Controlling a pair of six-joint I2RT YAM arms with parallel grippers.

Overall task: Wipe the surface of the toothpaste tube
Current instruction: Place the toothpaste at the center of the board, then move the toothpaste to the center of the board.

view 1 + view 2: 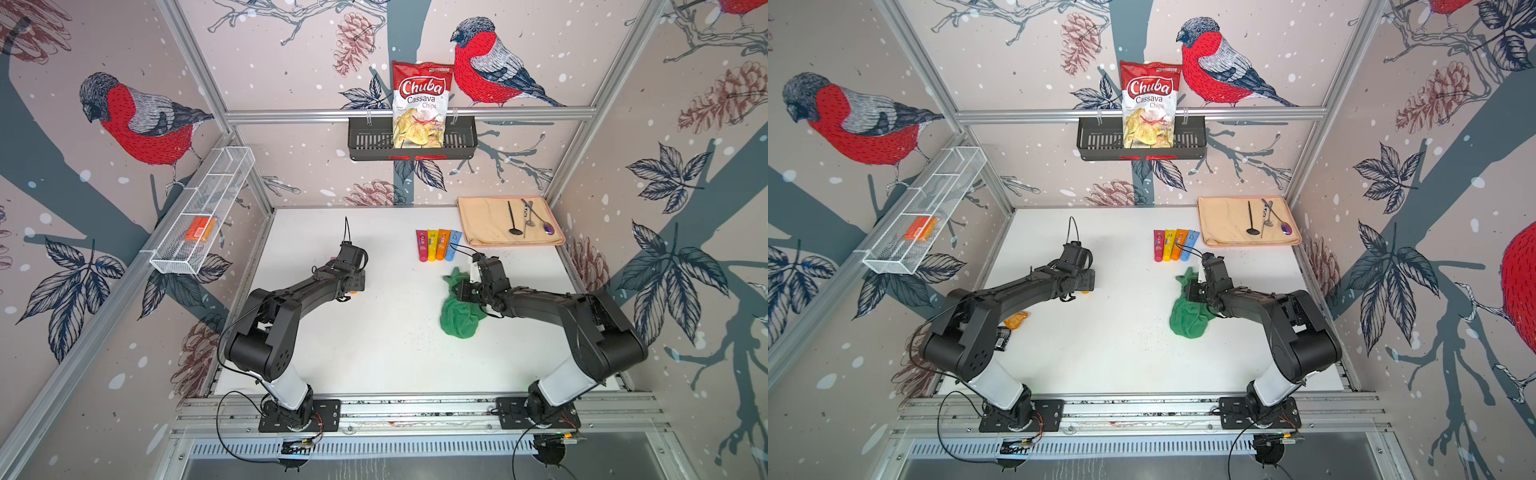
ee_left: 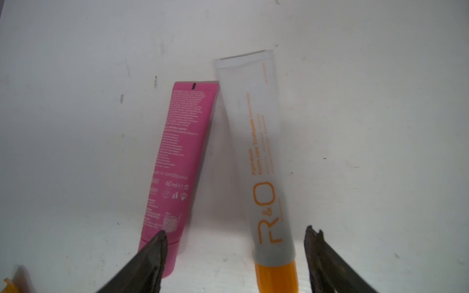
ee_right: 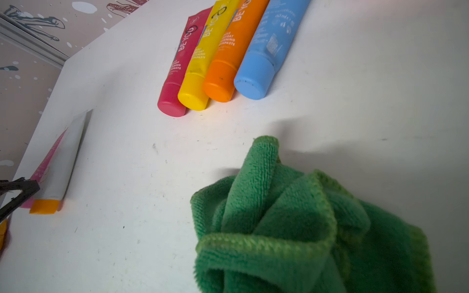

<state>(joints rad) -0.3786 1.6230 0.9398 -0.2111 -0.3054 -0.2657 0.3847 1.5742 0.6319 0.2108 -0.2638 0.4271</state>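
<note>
A white toothpaste tube [image 2: 256,152] with an orange cap lies flat on the table beside a pink tube [image 2: 182,152]. My left gripper [image 2: 237,230] is open just above them; the white tube's cap end lies between its fingers, untouched, and one fingertip overlaps the pink tube. In both top views the left arm hides these two tubes almost wholly. My right gripper [image 1: 462,291] is shut on a bunched green cloth [image 3: 291,228], which hides its jaws and drapes onto the table [image 1: 395,332]. The white tube [image 3: 64,165] also shows far off in the right wrist view.
Red, yellow, orange and blue tubes [image 1: 438,245] lie in a row behind the cloth. A beige mat [image 1: 482,224] with utensils sits at the back right. A chips bag [image 1: 419,104] stands in a black wall basket. Two snack packets [image 1: 1016,320] lie under the left arm.
</note>
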